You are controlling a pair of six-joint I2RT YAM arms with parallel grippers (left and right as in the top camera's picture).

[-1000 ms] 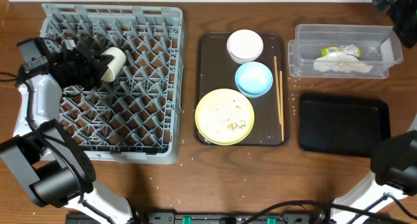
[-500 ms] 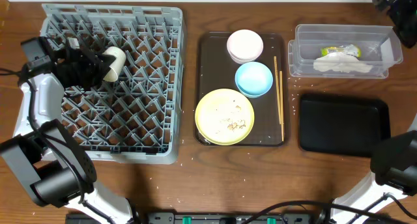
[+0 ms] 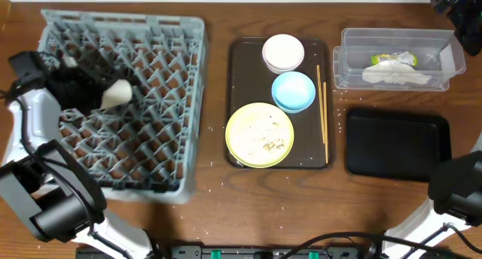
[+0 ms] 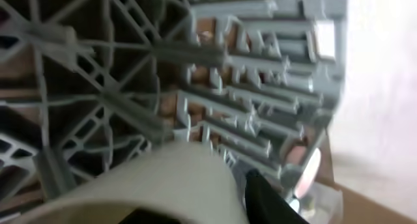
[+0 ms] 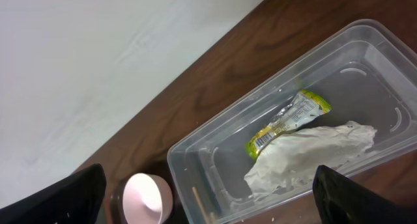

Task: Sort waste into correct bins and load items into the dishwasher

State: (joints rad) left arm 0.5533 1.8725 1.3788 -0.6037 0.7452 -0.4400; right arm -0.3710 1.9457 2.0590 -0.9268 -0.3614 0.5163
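My left gripper [image 3: 96,93] is shut on the small white cup [image 3: 117,93], which lies on its side among the pegs of the grey dish rack [image 3: 151,138]. In the left wrist view the cup [image 4: 163,182] fills the bottom, over the rack lattice [image 4: 247,107]. My right gripper [image 5: 208,185] is open and empty, high above the clear tub [image 3: 343,59]. The tub holds the yellow-green wrapper [image 3: 393,59] and the white napkin [image 3: 398,77]. The pink bowl [image 3: 283,53], blue bowl [image 3: 293,91], yellow plate [image 3: 260,134] with crumbs [image 3: 269,144] and chopsticks [image 3: 322,112] sit on the brown serving tray [image 3: 239,78].
The glossy black tray [image 3: 398,142] lies empty in front of the tub. Loose crumbs dot the table by the tub and the rack's front corner. The right wrist view shows the wrapper [image 5: 287,123], napkin [image 5: 306,155] and pink bowl [image 5: 146,195].
The dish rack has slid left and twisted askew. My left gripper and the cup have moved left and slightly toward the front with it. The right arm has not moved.
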